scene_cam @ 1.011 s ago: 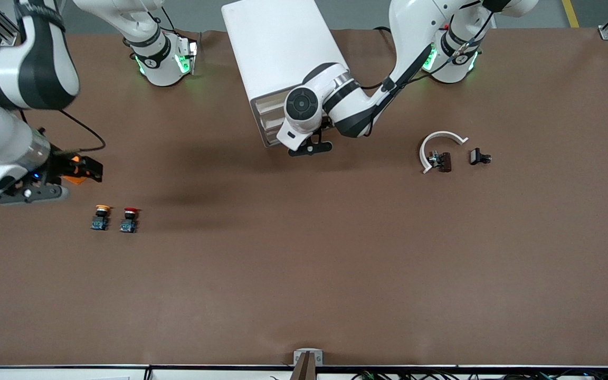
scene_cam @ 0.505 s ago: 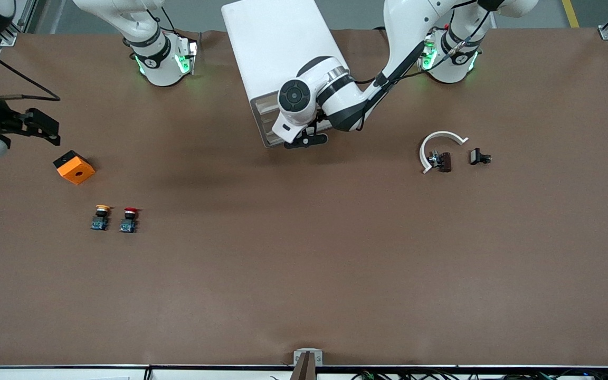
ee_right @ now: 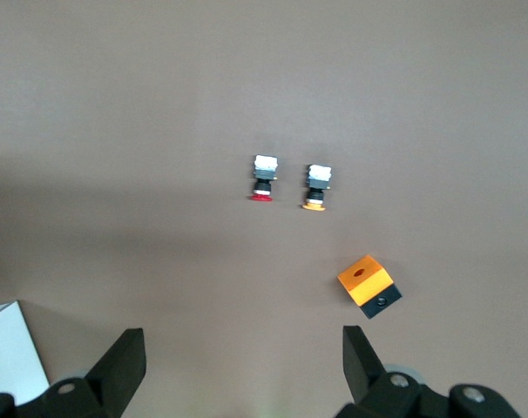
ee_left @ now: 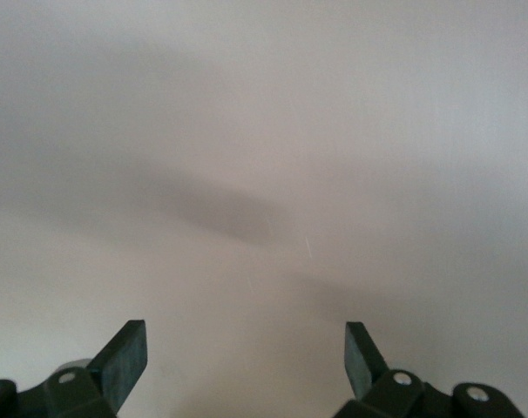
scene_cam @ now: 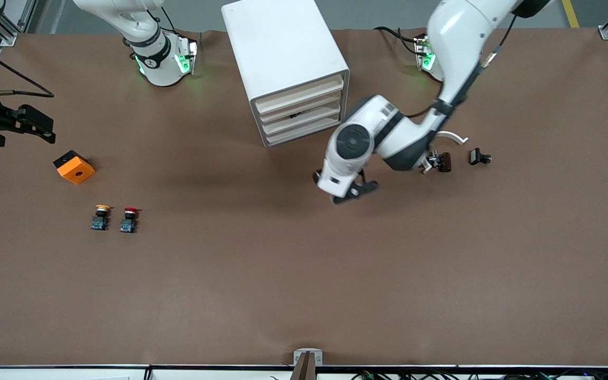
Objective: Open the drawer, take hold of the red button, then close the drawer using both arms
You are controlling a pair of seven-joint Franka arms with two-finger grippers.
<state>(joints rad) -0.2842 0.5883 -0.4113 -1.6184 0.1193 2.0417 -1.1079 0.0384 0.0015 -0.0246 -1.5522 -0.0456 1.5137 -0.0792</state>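
Even, bright overhead light on the brown table (scene_cam: 304,274), soft broad shadows under the arms near the picture's middle. Green glow spills from the arm bases at the top. The left wrist view is washed-out, pale and featureless, one diffuse dark shadow crossing its centre.

Drawer (scene_cam: 301,107): one of four alike, wide shallow white trays stacked in a boxy white cabinet (scene_cam: 277,47) near the arms' bases; all four fronts sit flush, shut. Button (scene_cam: 129,219): tiny, round red cap, black body, blue base, lying on the bench (scene_cam: 304,274) toward the right arm's end, just beside an orange-capped twin (scene_cam: 100,217), nearer the front camera than the cabinet.
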